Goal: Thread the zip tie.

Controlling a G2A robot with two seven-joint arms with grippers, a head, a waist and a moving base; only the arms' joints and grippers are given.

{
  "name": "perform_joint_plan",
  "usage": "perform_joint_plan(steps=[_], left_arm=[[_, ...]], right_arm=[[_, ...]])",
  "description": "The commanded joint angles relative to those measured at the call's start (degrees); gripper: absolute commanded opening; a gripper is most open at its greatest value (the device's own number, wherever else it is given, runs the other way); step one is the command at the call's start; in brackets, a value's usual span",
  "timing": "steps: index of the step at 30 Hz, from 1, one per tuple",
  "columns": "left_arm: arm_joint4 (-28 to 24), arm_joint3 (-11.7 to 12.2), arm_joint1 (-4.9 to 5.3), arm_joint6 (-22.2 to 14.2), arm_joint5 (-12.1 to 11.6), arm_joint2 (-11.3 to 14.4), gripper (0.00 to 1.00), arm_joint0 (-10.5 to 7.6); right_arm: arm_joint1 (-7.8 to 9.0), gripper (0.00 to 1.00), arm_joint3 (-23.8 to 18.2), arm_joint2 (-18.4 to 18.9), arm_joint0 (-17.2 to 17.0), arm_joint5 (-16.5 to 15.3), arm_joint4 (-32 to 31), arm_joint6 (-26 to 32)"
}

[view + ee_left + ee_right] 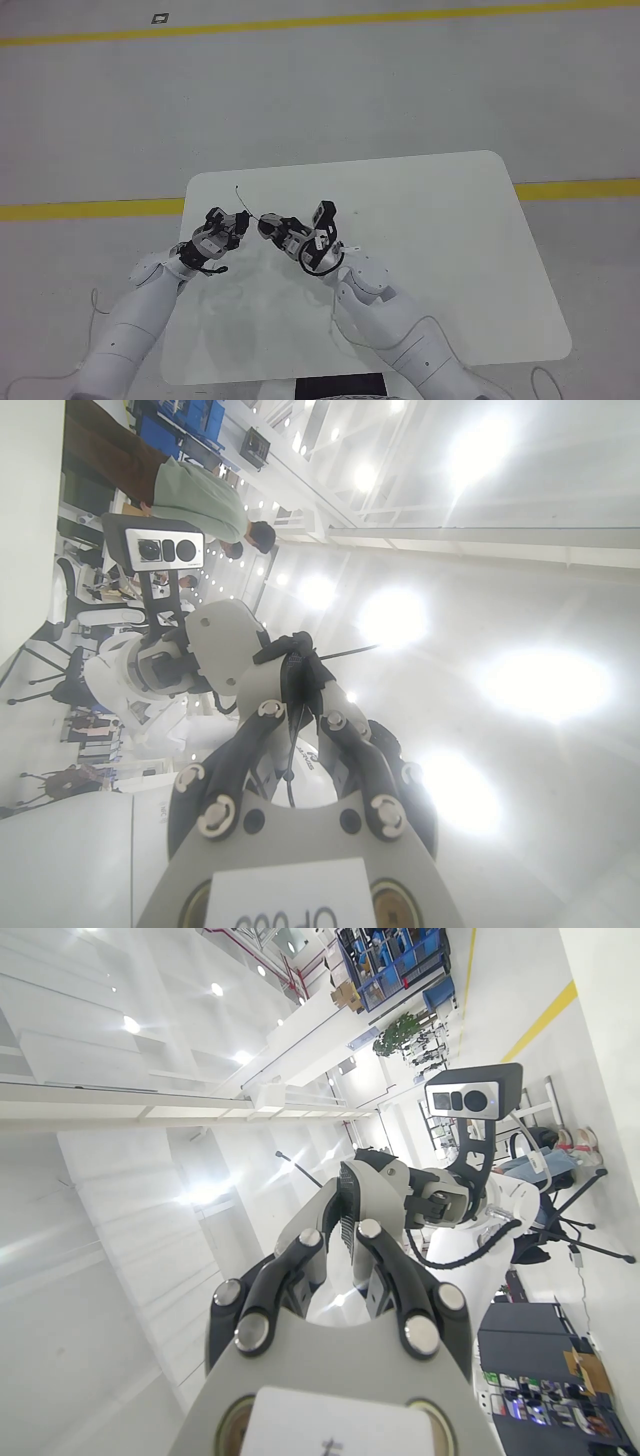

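Note:
A thin black zip tie (245,200) is held up over the far-left part of the white table (450,200), where both grippers meet tip to tip. My left gripper (236,222) is shut on the zip tie (350,652). One end of the tie pokes out past the left gripper (300,665) and a strand hangs back between its fingers. My right gripper (268,226) is shut on the tie from the other side. In the right wrist view the zip tie (300,1169) sticks out beyond the right gripper (345,1180), ending in a small head.
The table has rounded corners, and its edges lie well away from both grippers. Yellow floor lines (90,209) run behind and beside it.

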Motion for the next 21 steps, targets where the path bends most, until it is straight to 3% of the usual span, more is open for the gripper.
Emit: perform_joint_plan(steps=[1,10,11,12,21], left_arm=[[0.0,0.0,0.0,0.0,0.0,0.0,0.0,0.0],[0.0,0.0,0.0,0.0,0.0,0.0,0.0,0.0],[0.0,0.0,0.0,0.0,0.0,0.0,0.0,0.0],[0.0,0.0,0.0,0.0,0.0,0.0,0.0,0.0],[0.0,0.0,0.0,0.0,0.0,0.0,0.0,0.0]], right_arm=[[0.09,0.0,-0.1,0.1,-0.1,-0.1,-0.1,0.0],[0.4,0.0,-0.4,0.0,-0.2,0.3,0.1,0.6],[0.43,0.13,-0.5,-0.1,-0.2,0.2,0.1,0.8],[0.45,0.15,-0.5,-0.1,-0.1,0.2,0.2,0.8],[0.57,0.01,-0.3,-0.6,0.2,-0.5,0.5,1.5]])
